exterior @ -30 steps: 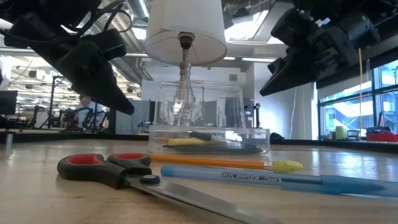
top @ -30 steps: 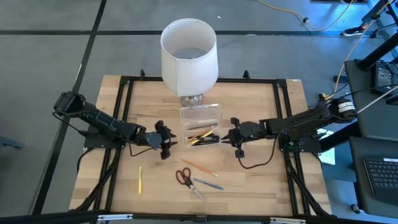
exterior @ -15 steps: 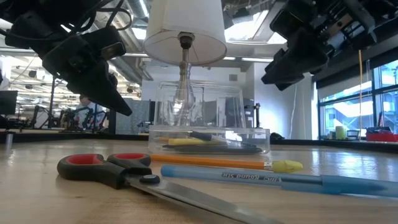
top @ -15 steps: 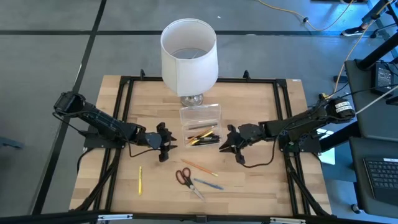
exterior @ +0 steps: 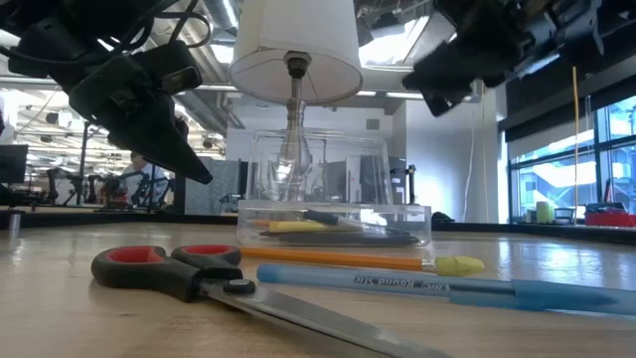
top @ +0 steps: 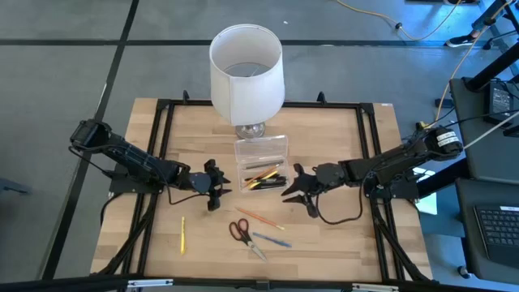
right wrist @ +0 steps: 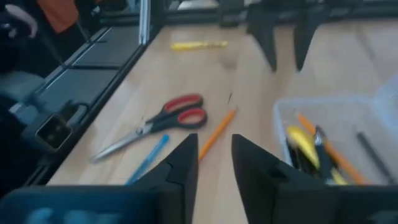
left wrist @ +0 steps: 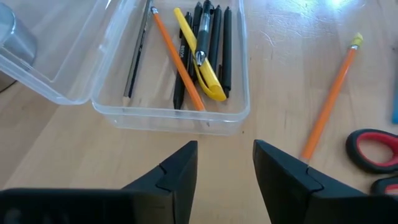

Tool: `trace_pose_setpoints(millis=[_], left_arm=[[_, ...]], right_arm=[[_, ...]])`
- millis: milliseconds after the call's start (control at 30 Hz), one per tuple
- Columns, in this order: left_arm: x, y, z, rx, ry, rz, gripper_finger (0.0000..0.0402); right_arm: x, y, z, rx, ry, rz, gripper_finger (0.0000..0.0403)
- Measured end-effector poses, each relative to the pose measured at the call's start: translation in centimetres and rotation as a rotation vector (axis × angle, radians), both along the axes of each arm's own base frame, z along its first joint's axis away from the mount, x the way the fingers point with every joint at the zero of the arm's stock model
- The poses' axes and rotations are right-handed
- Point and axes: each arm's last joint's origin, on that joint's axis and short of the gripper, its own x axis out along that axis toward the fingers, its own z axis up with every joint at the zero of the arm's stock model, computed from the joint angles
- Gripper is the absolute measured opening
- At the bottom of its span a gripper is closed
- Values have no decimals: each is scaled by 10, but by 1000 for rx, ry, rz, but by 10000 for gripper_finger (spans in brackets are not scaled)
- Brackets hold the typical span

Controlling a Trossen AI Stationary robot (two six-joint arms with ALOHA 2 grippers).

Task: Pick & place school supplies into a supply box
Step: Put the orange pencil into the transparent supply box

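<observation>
The clear box [top: 261, 165] lies in the middle of the table [top: 340, 235], its lid open toward the lamp [top: 246, 75]. Several pens lie inside along its long side. Nearer the front edge lie the scissors [top: 240, 232], an orange pencil [top: 261, 219] and a blue pen [top: 271, 239], each slanted; a yellow pen [top: 182, 234] lies apart, pointing front to back. The left gripper [top: 217, 190] and the right gripper [top: 293, 191] flank the box, both with fingers spread and holding nothing.

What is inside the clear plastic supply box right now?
The clear rectangular plastic supply box holds an orange pencil, a yellow pen, several black pens and a thin dark pencil. They overlap, so anything beneath them stays hidden.
</observation>
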Motion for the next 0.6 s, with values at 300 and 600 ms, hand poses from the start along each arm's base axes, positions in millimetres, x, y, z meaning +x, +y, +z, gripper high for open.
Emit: trace_pose_setpoints(millis=[300, 600], left_arm=[[0, 0, 0, -1, 0, -1, 148], [0, 0, 0, -1, -1, 0, 147]], right_arm=[[7, 10, 17, -99, -35, -15, 167], [27, 46, 25, -310, 252, -75, 165]])
